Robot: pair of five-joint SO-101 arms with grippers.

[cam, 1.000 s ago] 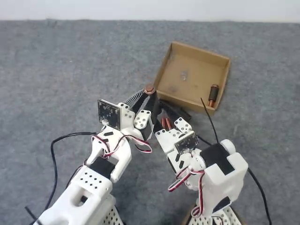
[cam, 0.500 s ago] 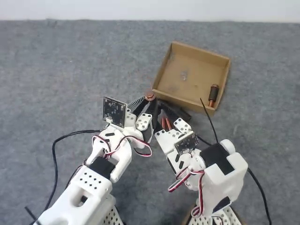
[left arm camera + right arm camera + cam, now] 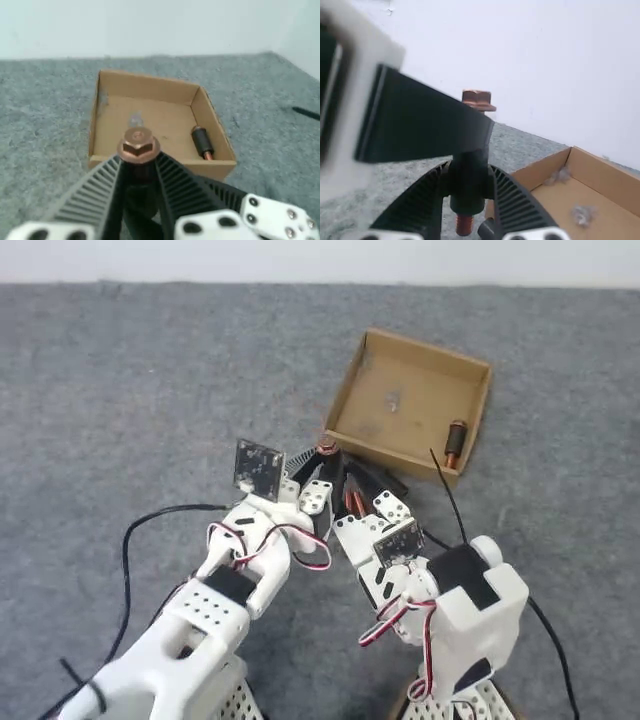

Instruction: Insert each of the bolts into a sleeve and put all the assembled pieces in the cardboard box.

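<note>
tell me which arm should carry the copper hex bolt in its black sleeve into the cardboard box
Right, probably: the left gripper is shut on the copper hex bolt just under its head, but the right gripper clamps the black sleeve lower down.

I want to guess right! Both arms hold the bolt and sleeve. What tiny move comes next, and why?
Probably the left fingers open. The bolt pokes through the sleeve, and the right fingers grip the sleeve.

Grey felt tabletop (image 3: 120,370), plain white wall (image 3: 300,258) behind it
</note>
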